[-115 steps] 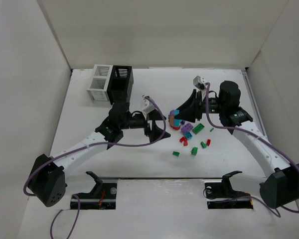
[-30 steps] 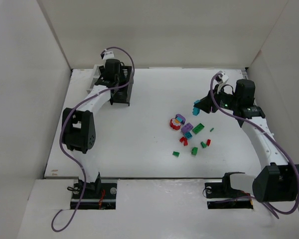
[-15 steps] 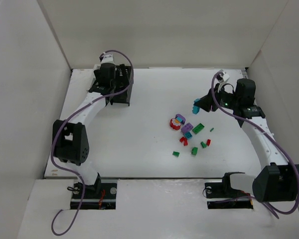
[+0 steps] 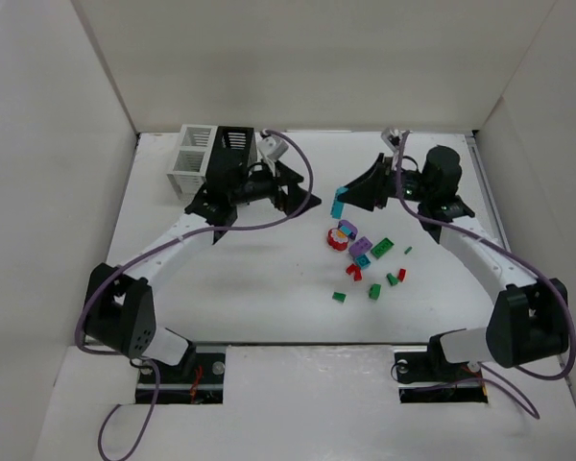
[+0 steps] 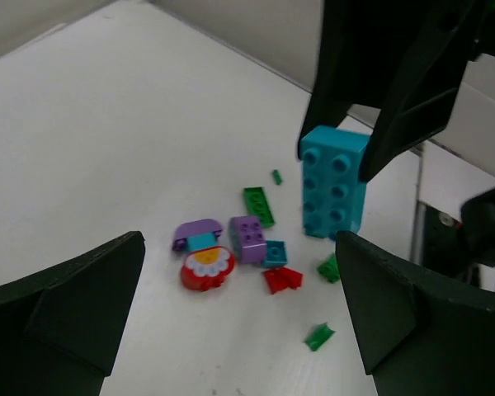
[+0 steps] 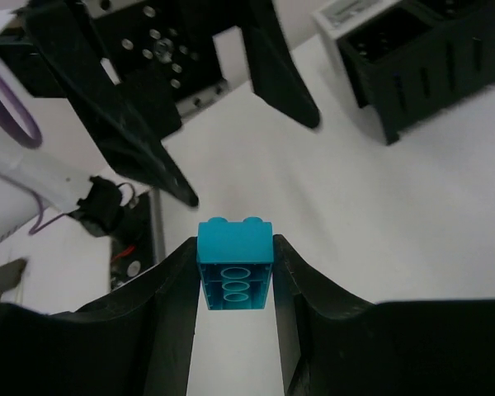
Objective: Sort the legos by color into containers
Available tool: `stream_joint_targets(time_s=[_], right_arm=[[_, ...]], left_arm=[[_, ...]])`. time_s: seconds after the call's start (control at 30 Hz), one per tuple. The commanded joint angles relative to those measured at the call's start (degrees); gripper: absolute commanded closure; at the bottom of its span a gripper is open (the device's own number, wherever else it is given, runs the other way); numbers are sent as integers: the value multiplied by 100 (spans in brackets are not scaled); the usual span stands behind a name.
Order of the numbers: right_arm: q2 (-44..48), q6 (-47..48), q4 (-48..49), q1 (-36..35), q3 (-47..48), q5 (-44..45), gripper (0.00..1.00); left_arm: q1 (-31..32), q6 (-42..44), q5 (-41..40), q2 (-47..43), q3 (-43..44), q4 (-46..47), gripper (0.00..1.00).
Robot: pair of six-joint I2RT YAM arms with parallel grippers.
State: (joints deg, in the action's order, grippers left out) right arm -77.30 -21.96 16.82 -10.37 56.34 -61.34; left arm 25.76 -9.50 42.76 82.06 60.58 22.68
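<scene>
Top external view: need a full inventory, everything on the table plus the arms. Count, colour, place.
containers: 2 joined, one white, one black, far left of the table
large teal brick: 1, teal, gripped in the right claw, above the pile's left end
green legos: about 5, green, scattered through the pile
red legos: 2 small, red, near side of the pile
flower piece: 1, red with a white flower, pile's left edge
purple legos: 2, purple, brick and arch
small teal lego: 1 clear, teal, beside the purple brick
left claw: black, open, hovering between containers and pile
right claw: black, shut on the large teal brick
</scene>
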Motion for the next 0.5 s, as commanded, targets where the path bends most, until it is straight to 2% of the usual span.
stream_joint_targets(time_s=[0.0, 0.13, 0.47], right_arm=[[31, -380, 1078, -535, 465, -458, 100], [30, -380, 1078, -677, 536, -458, 100], [-84, -432, 1078, -932, 659, -458, 100]], left_arm=[[315, -166, 1006, 90, 261, 650, 0], [377, -237, 874, 143, 262, 703, 0], [509, -290, 1576, 143, 157, 1071, 0]])
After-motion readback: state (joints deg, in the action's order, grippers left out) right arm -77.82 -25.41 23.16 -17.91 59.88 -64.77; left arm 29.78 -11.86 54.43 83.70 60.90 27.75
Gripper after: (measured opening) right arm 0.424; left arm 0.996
